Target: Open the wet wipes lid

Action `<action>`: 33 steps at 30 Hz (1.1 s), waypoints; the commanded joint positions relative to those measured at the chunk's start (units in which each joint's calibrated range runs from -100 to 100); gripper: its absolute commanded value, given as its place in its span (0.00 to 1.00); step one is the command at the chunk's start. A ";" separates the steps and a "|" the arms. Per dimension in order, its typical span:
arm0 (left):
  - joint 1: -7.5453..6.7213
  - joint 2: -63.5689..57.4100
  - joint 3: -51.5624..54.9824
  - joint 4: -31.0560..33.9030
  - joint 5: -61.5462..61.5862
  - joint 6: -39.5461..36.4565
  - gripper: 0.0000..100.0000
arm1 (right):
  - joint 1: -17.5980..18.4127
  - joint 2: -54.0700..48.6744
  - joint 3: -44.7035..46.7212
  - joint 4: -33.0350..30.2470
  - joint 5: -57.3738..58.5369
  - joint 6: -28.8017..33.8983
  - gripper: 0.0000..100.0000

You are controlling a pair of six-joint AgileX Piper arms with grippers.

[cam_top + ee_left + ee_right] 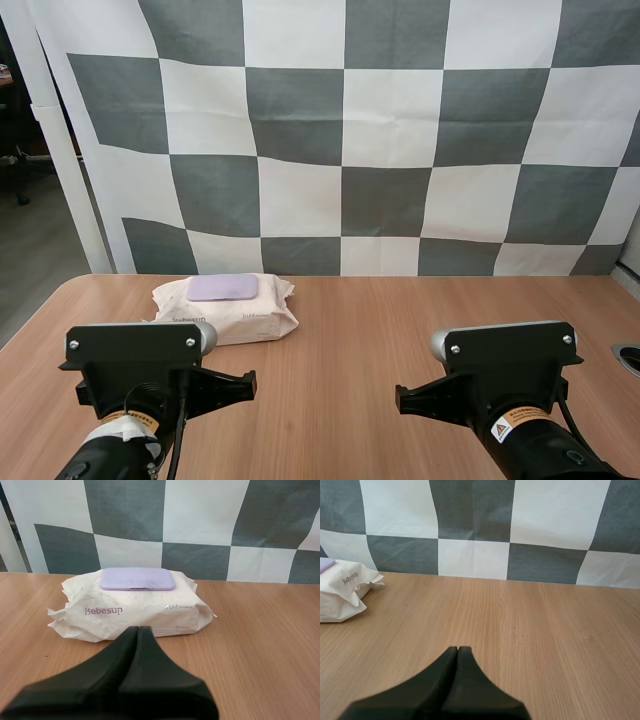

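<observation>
The pack of wet wipes (pixel 225 312) is being supported by the wooden table (pixel 380 340), on the table's left half and toward its far edge, directly ahead of the left arm (pixel 140 365). The pack is lying flat with its top face upward. Its pale purple lid (pixel 223 288) is being carried on the middle of that top face and is lying flat and closed against the white wrapper. Purple lettering is being displayed on the near side of the wrapper, which is creased and crimped at both ends.

The left gripper (pixel 137 628) is being held clenched on nothing: in the left wrist view its two black fingers are being pressed together into a single dark wedge. The wedge is being pointed at the near side of the pack, below the lid, and is being held near the pack. Whether the tips are touching the wrapper cannot be told.

The right gripper (pixel 457 648) is likewise being held clenched on nothing, its fingers being pressed together into one wedge. It is being pointed over bare table on the right half, where the right arm (pixel 505 370) is standing. It is being held well apart from the pack, whose crimped right end is lying off to the side, toward the left arm.
</observation>
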 commanded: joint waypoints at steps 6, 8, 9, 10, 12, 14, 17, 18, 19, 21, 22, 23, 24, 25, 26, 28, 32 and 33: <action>0.02 0.00 -0.18 0.02 -0.91 -0.03 0.00 | -0.05 0.00 0.00 0.00 0.05 -0.04 0.00; 0.02 0.00 -1.31 0.02 -0.91 -0.03 0.00 | -0.05 0.00 0.00 0.00 -1.10 -0.04 0.00; 0.02 0.00 -2.15 0.02 -0.73 -0.03 0.00 | -0.05 0.00 0.00 -0.12 -1.27 -0.04 0.00; 0.02 0.00 -3.81 0.02 -0.73 -0.03 0.00 | -0.05 0.00 0.00 -0.12 -1.27 -0.04 0.00; 0.02 0.00 -8.40 0.02 -0.73 -0.03 0.00 | -0.05 0.00 -2.94 -0.12 -1.27 -0.04 0.00; 0.02 0.00 -10.92 0.02 -0.73 -0.03 0.00 | -0.05 0.00 -6.17 -0.02 -1.27 -0.04 0.00; 0.02 0.00 -16.15 0.02 -0.73 -0.03 0.00 | -0.05 0.00 -12.99 -0.02 -1.27 -0.04 0.00; 0.02 0.00 -17.72 0.02 -0.57 -0.03 0.00 | -0.05 0.00 -14.83 -0.02 -1.27 -0.04 0.00; 0.02 0.00 -19.79 0.02 -0.39 -0.03 0.00 | -0.05 0.00 -17.11 -0.02 -1.27 -0.04 0.00; 0.02 0.00 -24.25 0.25 1.15 -0.03 0.00 | -0.05 0.00 -21.09 -0.02 -1.27 -0.04 0.00; 0.02 0.00 -26.62 0.41 3.27 -0.03 0.00 | -0.05 0.00 -23.26 -0.02 -1.27 -0.04 0.00; 0.02 0.00 -29.17 0.60 5.11 -0.03 0.00 | -0.05 0.00 -25.38 -0.02 -1.27 -0.04 0.00; 0.02 0.00 -31.80 0.76 7.57 -0.03 0.00 | -0.05 0.00 -27.48 -0.02 -1.27 -0.04 0.00; 0.02 0.00 -34.00 0.87 9.81 -0.03 0.00 | -0.05 0.00 -29.49 -0.02 -1.27 -0.04 0.00; 0.02 0.00 -36.82 1.17 12.71 -0.03 0.00 | -0.05 0.00 -31.36 -0.02 -1.27 -0.04 0.00; 0.02 0.00 -42.58 0.94 17.68 -0.03 0.00 | -0.05 0.00 -34.78 0.09 -1.11 -0.04 0.00; 0.02 0.00 -51.63 0.94 19.49 -0.03 0.00 | -0.05 0.00 -39.56 3.88 -1.11 -0.04 0.00; 0.02 0.00 -53.41 0.94 17.81 -0.03 0.00 | -0.05 0.00 -40.25 4.30 -1.11 -0.04 0.00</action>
